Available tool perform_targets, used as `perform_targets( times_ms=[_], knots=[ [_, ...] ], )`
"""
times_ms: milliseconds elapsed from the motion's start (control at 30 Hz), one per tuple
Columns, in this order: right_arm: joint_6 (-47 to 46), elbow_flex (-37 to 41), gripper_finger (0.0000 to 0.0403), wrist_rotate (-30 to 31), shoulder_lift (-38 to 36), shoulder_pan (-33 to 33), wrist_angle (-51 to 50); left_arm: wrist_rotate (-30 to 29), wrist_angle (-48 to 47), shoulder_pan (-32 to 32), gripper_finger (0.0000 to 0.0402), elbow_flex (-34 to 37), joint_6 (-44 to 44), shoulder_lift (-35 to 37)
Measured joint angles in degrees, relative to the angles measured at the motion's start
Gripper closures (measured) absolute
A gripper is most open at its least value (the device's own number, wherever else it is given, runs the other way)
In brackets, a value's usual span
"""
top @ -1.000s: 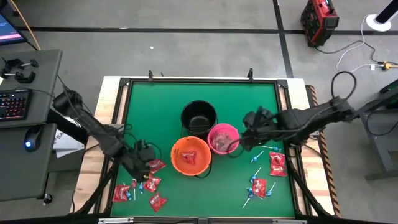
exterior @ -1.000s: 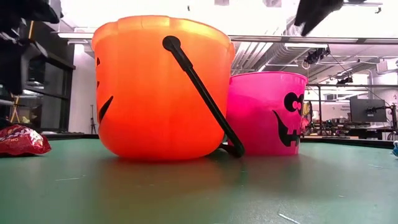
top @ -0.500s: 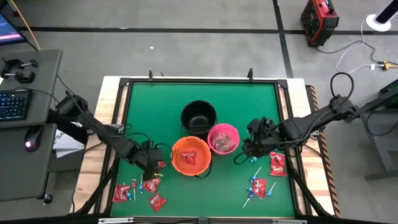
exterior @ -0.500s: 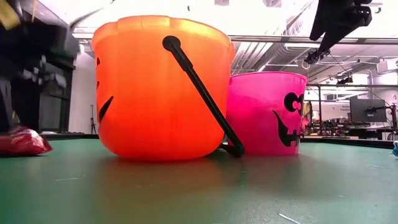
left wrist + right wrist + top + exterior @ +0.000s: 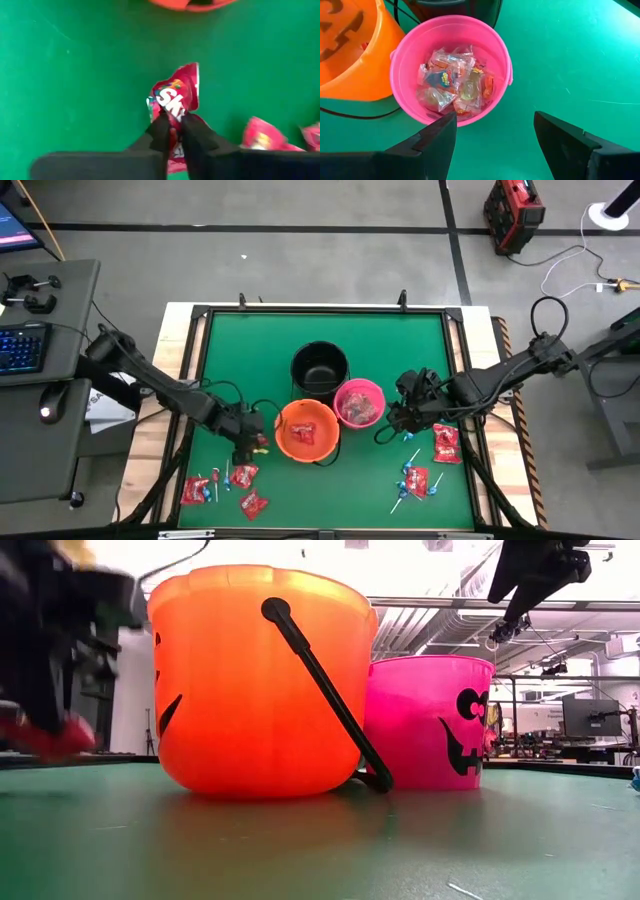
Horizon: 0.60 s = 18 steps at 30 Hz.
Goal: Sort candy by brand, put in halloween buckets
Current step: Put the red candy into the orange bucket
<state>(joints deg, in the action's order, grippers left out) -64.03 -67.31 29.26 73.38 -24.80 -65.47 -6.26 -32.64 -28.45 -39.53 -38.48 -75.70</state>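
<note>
Three halloween buckets stand mid-table: black (image 5: 320,370), orange (image 5: 306,430) and pink (image 5: 359,402). Left of the orange bucket, my left gripper (image 5: 250,446) is shut on a red candy packet (image 5: 176,95). More red packets (image 5: 243,475) and blue lollipops lie near it at the near left. Just right of the pink bucket (image 5: 400,55), my right gripper (image 5: 495,140) hangs open above the mat, touching nothing. The pink bucket holds clear-wrapped candy (image 5: 455,85). My left gripper pinches the red packet's near end (image 5: 175,131) between its two fingertips. The fingers come steeply from above, slanting toward the orange bucket. The rest of the packet spreads crumpled beyond the fingertips. Whether it is clear of the mat, I cannot tell.
Red packets (image 5: 445,442) and lollipops (image 5: 412,462) lie at the near right of the green mat. The orange bucket's black handle (image 5: 325,690) hangs down its front. A raised frame (image 5: 200,315) borders the mat. Open mat lies along the far side.
My left gripper has moved right toward the orange bucket and down onto a red packet, and has taken hold of it. The packet now sits a little higher in the low view. My right gripper has sunk toward the near edge beside the pink bucket, then held still.
</note>
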Motion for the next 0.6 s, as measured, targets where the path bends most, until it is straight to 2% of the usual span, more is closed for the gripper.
perform_targets(
  times_ms=[100, 233, 367, 600],
  knots=[
    [0.00, 0.00, 0.0144, -0.24, 0.00, 0.00, 0.00, -1.83, -7.74, -0.02, 0.0379, -3.64, 0.15, 5.24],
    [0.00, 0.00, 0.0144, -0.20, 0.00, 0.00, 0.00, -8.77, -13.90, -0.02, 0.0391, -9.68, 0.40, 13.16],
    [0.00, 0.00, 0.0144, 1.58, 0.00, 0.00, 0.32, -15.33, -8.35, 0.49, 0.0397, -14.47, 7.06, 16.71],
    [0.00, 0.00, 0.0144, 3.58, 0.00, 0.04, 0.97, -10.79, 6.47, 2.83, 0.0390, -16.04, 20.25, 8.17]
  ],
)
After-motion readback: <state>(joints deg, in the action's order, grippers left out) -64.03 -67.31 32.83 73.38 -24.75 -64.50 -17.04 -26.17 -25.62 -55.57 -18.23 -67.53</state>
